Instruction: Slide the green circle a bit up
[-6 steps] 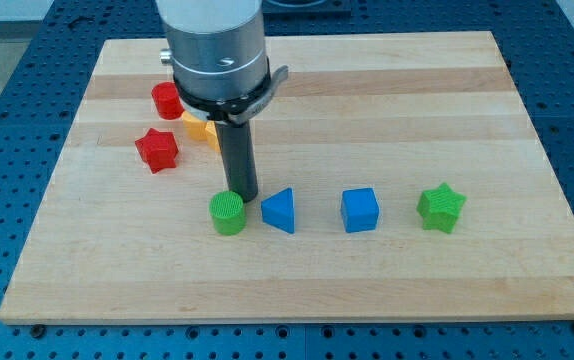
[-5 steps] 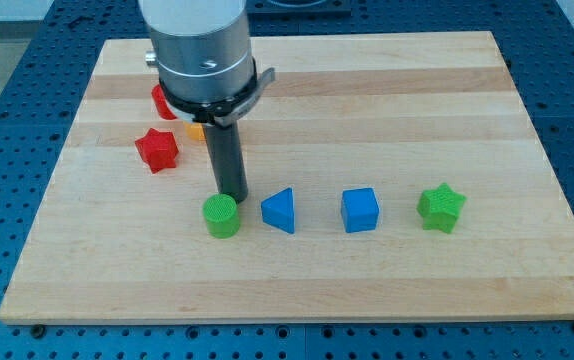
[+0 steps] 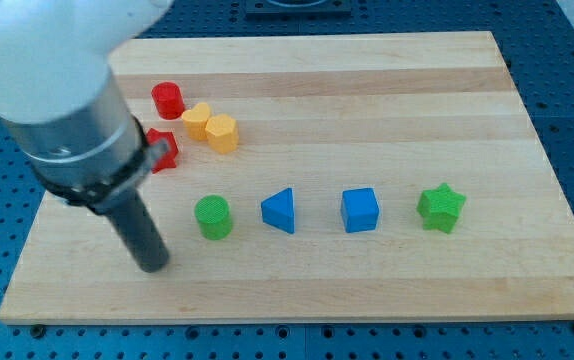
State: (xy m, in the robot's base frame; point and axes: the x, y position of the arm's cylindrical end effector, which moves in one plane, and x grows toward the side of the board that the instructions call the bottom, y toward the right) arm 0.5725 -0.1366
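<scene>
1. Target: the green circle (image 3: pixel 212 217) stands on the desk (image 3: pixel 387 100), left of centre and nearer the bottom edge. It heads a row running toward the right edge: blue triangle (image 3: pixel 280 210), blue cube (image 3: pixel 360 210), green star (image 3: pixel 441 208).
2. Other blocks cluster toward the top-left corner: red cylinder (image 3: pixel 168 99), two yellow blocks (image 3: pixel 212 127) touching each other, and a red star (image 3: pixel 163 150) partly hidden behind my arm's housing.
3. My tip (image 3: pixel 154 264) sits on the desk toward the bottom-left corner, below and to the left of the green circle, near it but not touching.
4. Why there, in my judgement: the circle must go toward the top edge, so contact has to come from its bottom side. My tip is already lower than the block, which suits that, but it is offset left.
5. Gripper: none fitted; only the bare rod, so nothing opens or closes. It holds nothing and touches only the desk.
6. Next, as I judge it: shift right until under the circle's centre, then push up briefly. An off-centre push risks deflecting it toward the blue triangle.
</scene>
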